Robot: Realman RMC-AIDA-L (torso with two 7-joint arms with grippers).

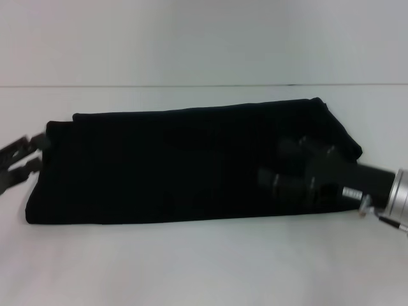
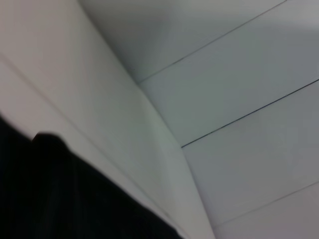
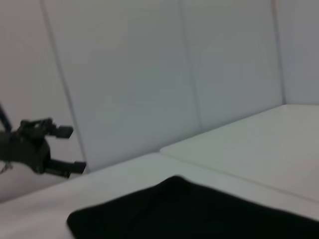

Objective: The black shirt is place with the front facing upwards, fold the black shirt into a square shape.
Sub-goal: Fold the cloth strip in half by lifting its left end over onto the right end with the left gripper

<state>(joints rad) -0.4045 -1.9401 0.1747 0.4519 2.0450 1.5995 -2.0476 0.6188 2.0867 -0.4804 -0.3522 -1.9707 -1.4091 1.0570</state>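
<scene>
While the black shirt (image 1: pixel 166 169) lies folded into a long, wide band across the white table (image 1: pixel 204 268), the left end effector (image 1: pixel 35 156) sits at the band's left end with its two fingers spread apart, gripping nothing. Over the shirt's right end lies the right end effector (image 1: pixel 287 169); it is released, its fingers spread apart against the dark cloth.

We see bare white tabletop (image 1: pixel 204 268) on the near side of the folded black cloth shirt (image 1: pixel 159 169) and a strip beyond it; the right end effector (image 1: pixel 284 167) sits over the shirt's right end, the left end effector (image 1: pixel 29 156) at its left edge.
</scene>
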